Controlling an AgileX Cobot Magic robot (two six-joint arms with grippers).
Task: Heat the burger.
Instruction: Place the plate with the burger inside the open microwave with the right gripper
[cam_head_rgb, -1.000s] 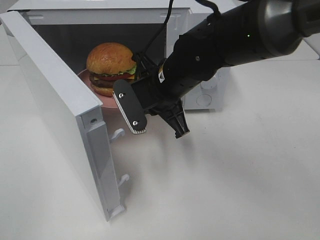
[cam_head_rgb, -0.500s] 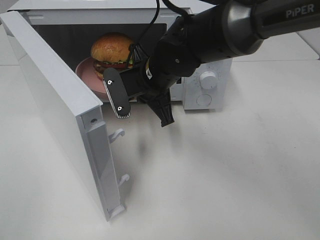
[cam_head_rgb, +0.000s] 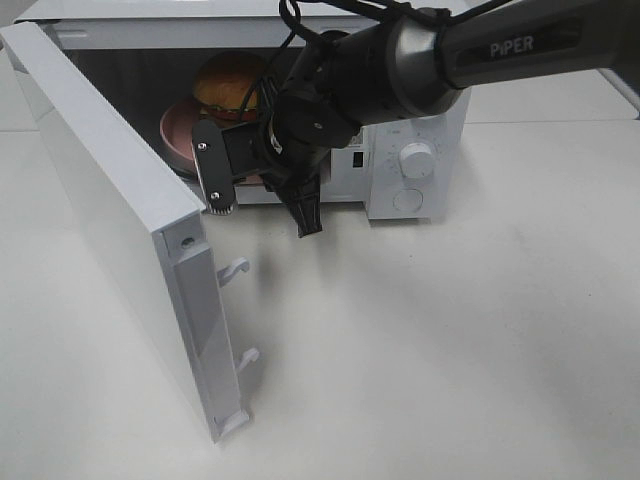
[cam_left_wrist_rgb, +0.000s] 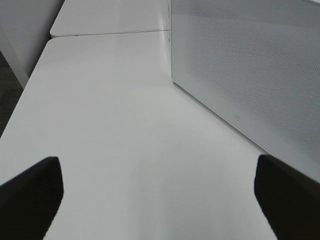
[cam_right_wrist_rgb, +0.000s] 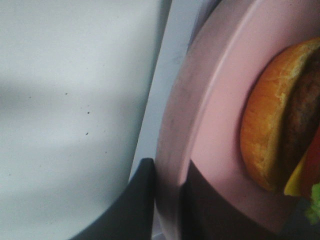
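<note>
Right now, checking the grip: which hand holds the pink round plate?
The right hand, shut on the pink round plate's rim; the left hand stands open above the white table, holding nothing.

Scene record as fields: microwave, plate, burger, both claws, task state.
microwave: door open
plate: pink, inside microwave, near the front
burger: on plate
right claw: shut on plate rim
left claw: open, empty, above table on the door's outer side
task state: burger inside, door not yet closed
</note>
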